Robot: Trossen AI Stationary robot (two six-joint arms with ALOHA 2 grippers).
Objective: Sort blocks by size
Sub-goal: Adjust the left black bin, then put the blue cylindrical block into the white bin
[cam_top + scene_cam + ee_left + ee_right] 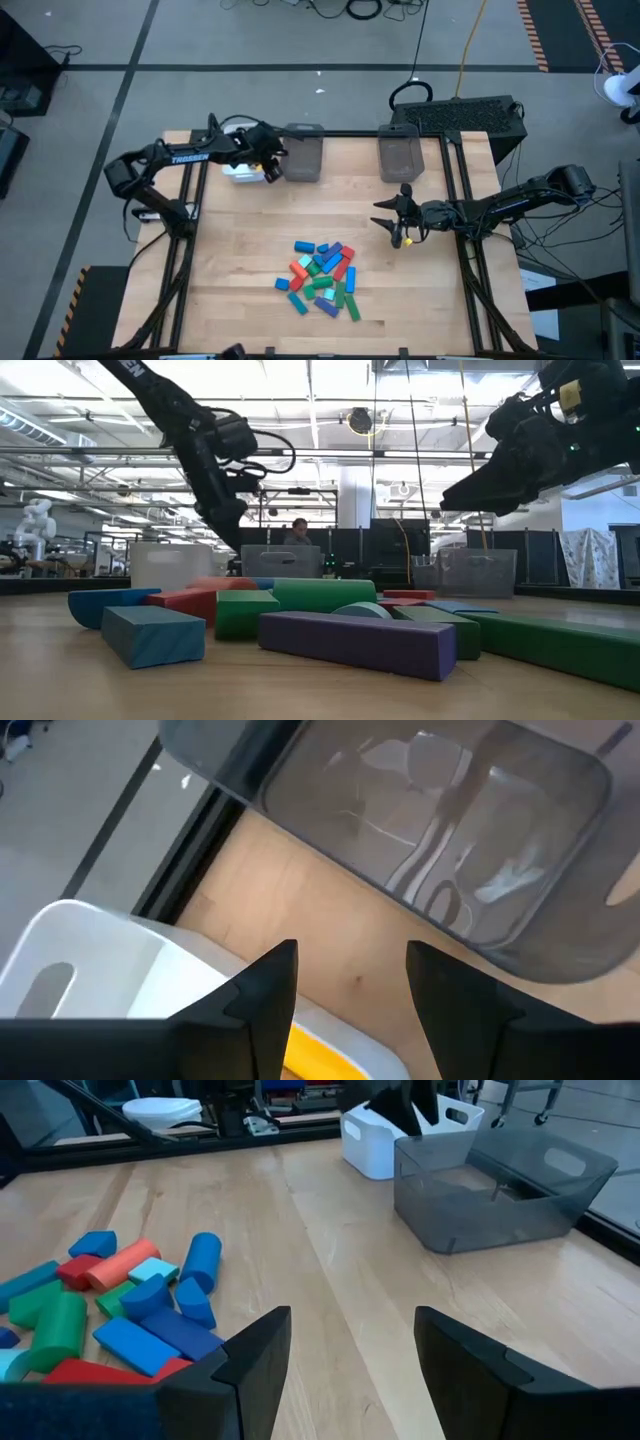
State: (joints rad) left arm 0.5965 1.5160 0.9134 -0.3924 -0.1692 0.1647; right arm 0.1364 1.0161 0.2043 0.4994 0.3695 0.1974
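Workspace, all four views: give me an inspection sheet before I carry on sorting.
Surface: wooden table, bare around the pile.
Job's things: blocks heaped near the front edge; a yellow block lies in the white tray.
Clutter: two grey bins at the back edge, nothing seen inside.
Grippers: left gripper open over the tray, beside a bin; right gripper open, empty, right of the pile.
Cables: yellow cable and dark cables on the floor behind.
Surroundings: person beyond the table.

The counter [330,1230] is pale, smooth wood; the blocks [110,1295] look matt; the bin [500,1185] is glossy smoky plastic; the tray [90,960] is smooth white plastic.
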